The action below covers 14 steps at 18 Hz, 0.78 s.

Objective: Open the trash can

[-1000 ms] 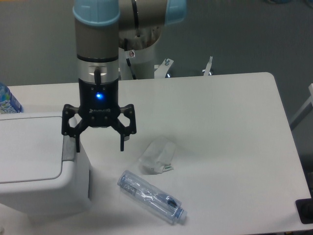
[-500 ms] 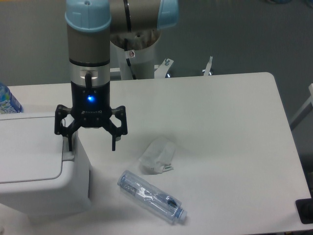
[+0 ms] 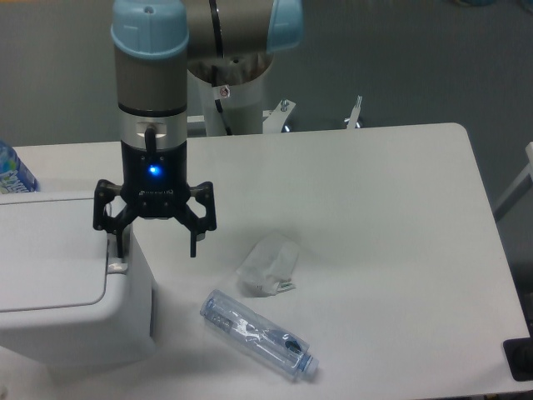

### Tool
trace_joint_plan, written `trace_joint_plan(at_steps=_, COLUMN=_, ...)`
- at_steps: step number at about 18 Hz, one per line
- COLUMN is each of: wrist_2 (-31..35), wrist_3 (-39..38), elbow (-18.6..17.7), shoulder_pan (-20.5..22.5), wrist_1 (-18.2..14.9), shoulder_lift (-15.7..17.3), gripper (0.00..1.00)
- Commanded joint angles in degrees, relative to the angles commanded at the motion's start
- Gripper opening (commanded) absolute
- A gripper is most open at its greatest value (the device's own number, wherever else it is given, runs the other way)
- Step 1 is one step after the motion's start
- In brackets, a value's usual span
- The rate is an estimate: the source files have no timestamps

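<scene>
The trash can (image 3: 58, 283) is a large boxy white bin at the left edge of the table, its flat lid panel closed. Its light grey push-button strip (image 3: 117, 265) runs along the lid's right edge. My gripper (image 3: 157, 247) is open and empty, pointing down at a tilt. Its left fingertip (image 3: 122, 248) is over the top end of the button strip, touching or just above it; I cannot tell which. The right fingertip (image 3: 193, 247) hangs beyond the bin's right side, over the table.
A clear plastic bottle (image 3: 258, 335) lies on its side near the table's front edge. A crumpled clear wrapper (image 3: 268, 265) lies just behind it. A blue-labelled bottle (image 3: 12, 171) shows partly at the far left behind the bin. The white table (image 3: 375, 217) stretches to the right.
Over the last second the gripper moved left, bringing its left finger over the button strip. It has held still for the last half second.
</scene>
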Motion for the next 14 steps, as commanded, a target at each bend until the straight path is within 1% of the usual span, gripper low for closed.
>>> trace_joint_plan(at_steps=11, wrist_2=0.0, wrist_3=-0.09, elbow=0.0, shoulder_pan=0.0, wrist_1=0.0, shoulder_lift=-0.18, gripper=1.0)
trace_joint_plan(at_steps=14, wrist_2=-0.09, wrist_3=-0.18, elbow=0.96, shoulder_pan=0.09, wrist_1=0.09, shoulder_lift=-0.09, gripper=1.0)
